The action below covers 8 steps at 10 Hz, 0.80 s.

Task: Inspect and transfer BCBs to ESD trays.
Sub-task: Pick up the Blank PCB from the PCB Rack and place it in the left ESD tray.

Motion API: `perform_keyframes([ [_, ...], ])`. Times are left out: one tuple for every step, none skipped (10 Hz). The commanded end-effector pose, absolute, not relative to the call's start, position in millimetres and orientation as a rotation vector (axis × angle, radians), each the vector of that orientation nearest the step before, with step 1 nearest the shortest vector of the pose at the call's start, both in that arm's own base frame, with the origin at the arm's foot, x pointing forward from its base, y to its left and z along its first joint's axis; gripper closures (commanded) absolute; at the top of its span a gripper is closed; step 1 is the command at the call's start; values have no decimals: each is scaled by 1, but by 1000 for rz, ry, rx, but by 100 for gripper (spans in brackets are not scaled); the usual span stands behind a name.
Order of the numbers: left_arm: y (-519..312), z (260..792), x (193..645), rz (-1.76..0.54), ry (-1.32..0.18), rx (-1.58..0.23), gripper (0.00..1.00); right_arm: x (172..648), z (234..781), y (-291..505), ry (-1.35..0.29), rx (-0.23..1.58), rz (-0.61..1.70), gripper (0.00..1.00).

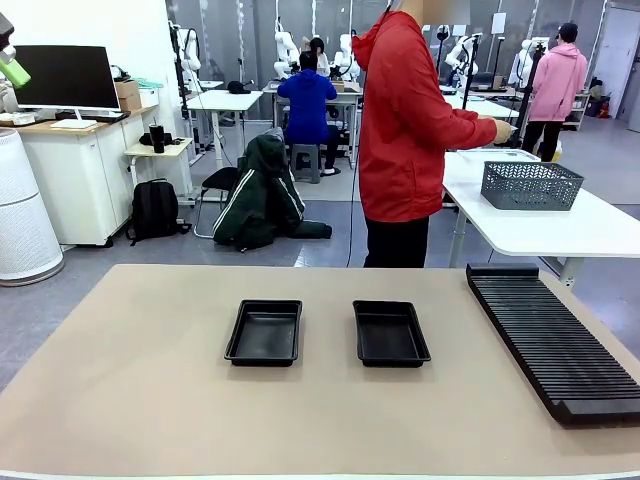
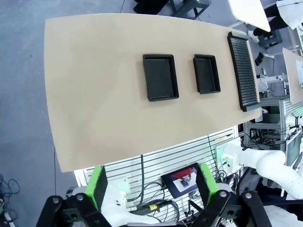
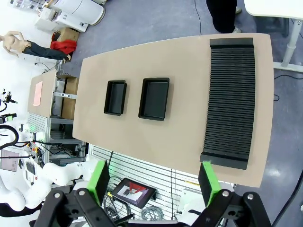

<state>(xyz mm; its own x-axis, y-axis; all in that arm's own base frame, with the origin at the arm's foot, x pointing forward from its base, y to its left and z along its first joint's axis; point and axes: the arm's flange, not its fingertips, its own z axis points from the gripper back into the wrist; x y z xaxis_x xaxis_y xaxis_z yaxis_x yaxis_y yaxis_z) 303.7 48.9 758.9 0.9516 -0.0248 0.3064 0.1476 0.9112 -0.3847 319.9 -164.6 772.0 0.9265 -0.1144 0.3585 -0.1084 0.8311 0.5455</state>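
ESD trays [image 1: 264, 333] [image 1: 390, 334]: both empty, side by side on worktop [image 1: 150, 400], well apart from and out ahead of both tools | left tool [image 2: 152, 183] spread, holds nothing | right tool [image 3: 154, 182] spread, holds nothing | risk: thin BCB released off-centre could ride a sloped rim, sit tilted | front view has person [image 1: 405, 130] at grey basket [image 1: 530, 190]; wrist views give top-down rack [image 3: 230, 99]

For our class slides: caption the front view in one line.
Two empty ESD trays and a ribbed rack on the table; a person in red stands beyond.
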Motion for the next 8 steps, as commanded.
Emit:
perform_keyframes([
  [52, 764, 305, -73, -263, -410, 0, 320, 772, -164, -394, 608, 1, 0],
  [55, 762, 306, -75, -268, -414, 0, 320, 772, -164, -394, 608, 1, 0],
  [56, 763, 305, -63, -307, -400, 0, 320, 772, -164, -394, 608, 1, 0],
  [50, 759, 307, -89, -291, -415, 0, 320, 772, -164, -394, 608, 1, 0],
  [50, 759, 307, -89, -291, -415, 0, 320, 772, -164, -394, 608, 1, 0],
  [50, 759, 307, -89, -291, -415, 0, 320, 772, -164, -394, 608, 1, 0],
  [50, 759, 307, -89, -291, -415, 0, 320, 772, -164, -394, 608, 1, 0],
  [50, 759, 307, -89, -291, -415, 0, 320, 772, -164, -394, 608, 1, 0],
])
